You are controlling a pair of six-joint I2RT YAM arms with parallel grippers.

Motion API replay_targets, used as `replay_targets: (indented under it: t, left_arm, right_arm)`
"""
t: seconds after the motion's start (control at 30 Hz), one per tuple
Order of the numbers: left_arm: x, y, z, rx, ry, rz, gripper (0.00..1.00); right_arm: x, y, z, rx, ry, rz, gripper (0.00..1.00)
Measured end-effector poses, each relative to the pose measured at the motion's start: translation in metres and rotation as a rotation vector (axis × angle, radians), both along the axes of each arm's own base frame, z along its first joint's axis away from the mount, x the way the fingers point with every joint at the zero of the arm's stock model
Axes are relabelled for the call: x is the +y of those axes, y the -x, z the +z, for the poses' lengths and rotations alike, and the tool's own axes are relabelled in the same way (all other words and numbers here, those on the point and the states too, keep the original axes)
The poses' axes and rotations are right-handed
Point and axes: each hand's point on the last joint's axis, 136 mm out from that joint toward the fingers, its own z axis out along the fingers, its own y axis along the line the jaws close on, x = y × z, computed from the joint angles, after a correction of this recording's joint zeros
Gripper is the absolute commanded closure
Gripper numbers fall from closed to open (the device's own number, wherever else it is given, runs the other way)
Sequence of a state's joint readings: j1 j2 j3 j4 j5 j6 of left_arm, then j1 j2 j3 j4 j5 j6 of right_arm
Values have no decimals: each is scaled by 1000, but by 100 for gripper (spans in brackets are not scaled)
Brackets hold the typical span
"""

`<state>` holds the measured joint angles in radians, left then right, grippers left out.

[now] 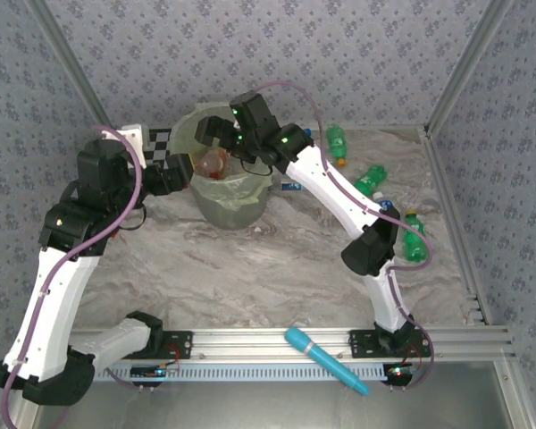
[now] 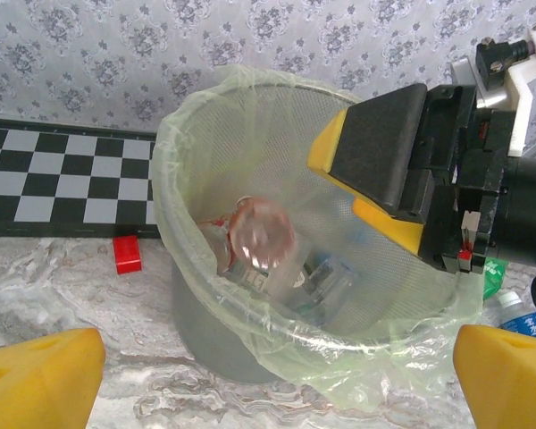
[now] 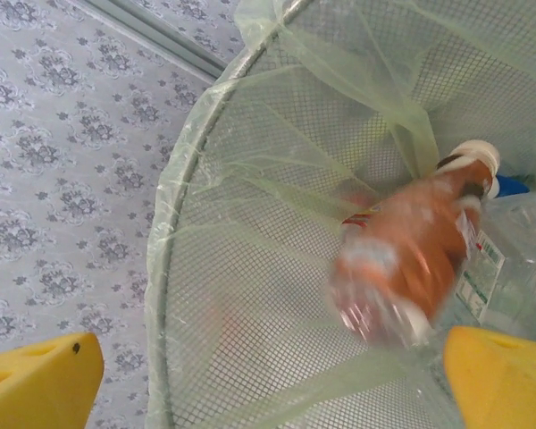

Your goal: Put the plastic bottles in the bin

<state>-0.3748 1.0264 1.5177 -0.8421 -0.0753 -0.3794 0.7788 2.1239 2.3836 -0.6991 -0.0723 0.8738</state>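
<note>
Plastic bottle (image 3: 411,259): clear, crinkled plastic with a reddish tint and a white cap. It is blurred, inside the bin just beyond the right hand's fingertips, and touches neither of them.
Labelled bottle (image 3: 509,259): clear, with a printed paper label, lying in the bin beside the reddish one.
Green bottles (image 1: 371,180): translucent green and rounded, lying on the bench to the right of the right hand, along its arm.
Bin (image 1: 232,210): round, tapered, pale-green mesh wall, with a thin wrinkled liner (image 2: 411,375) folded over the rim. It sits directly under the right hand and just in front of the left hand.
Right hand (image 3: 268,384): spread wide over the bin mouth, with yellow wedge tips and flat black pads, gripping nothing.
Left hand (image 2: 268,393): spread wide and empty, high at the bin's left side, with blunt yellow tips either side of the bin wall.
Bench (image 1: 277,277): marbled grey-white with a glossy, creased surface.
Red block (image 2: 127,255): small and squarish, left of the bin at the foot of a checkered board (image 2: 62,174).
Cyan stick (image 1: 326,360): smooth and pen-shaped, lying on the ribbed metal rail (image 1: 250,340), well apart from both hands.
</note>
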Motion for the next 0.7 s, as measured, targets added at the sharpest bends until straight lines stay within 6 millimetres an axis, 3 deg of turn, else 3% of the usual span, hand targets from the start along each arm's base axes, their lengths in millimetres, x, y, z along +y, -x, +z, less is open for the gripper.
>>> replay_targets:
  t: [0.2, 0.4, 0.53, 0.7]
  left_arm:
    - [-1, 0, -1, 3, 2, -6, 0]
    - [-5, 1, -1, 9, 18, -24, 0]
    - [-12, 0, -2, 20, 41, -54, 0]
    - [-28, -7, -7, 50, 90, -102, 0]
  right_arm:
    - [-10, 2, 5, -19, 31, -13, 0]
    - [-29, 11, 39, -87, 34, -30, 0]
    - [-54, 20, 64, -140, 40, -60, 1]
    - [-102, 28, 71, -159, 85, -134, 0]
